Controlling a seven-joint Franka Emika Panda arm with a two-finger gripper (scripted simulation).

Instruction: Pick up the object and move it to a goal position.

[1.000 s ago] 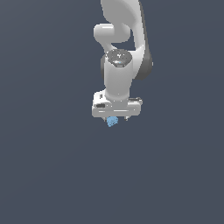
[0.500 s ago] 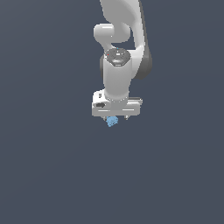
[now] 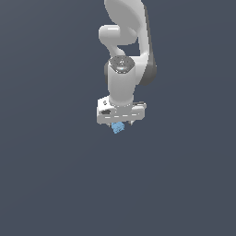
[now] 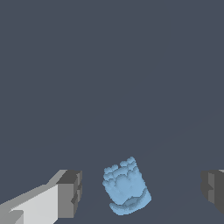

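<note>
Gripper (image 4: 140, 192) jaws spread wide, blue object (image 4: 126, 187) between the fingers (image 4: 70, 194), touching neither.

object (image 4: 126, 188) between spread claw (image 4: 140, 192) fingers, gaps both sides

The arm (image 3: 123, 87) is seen pointing downward, with the gripper (image 3: 120, 123) placed at its lower end. The object (image 3: 118, 127) is found directly below the gripper, close against its underside. In the wrist view, the object (image 4: 126, 187) is set between the two fingers (image 4: 70, 194), apart from each, and nearer to one than to the other.
</note>
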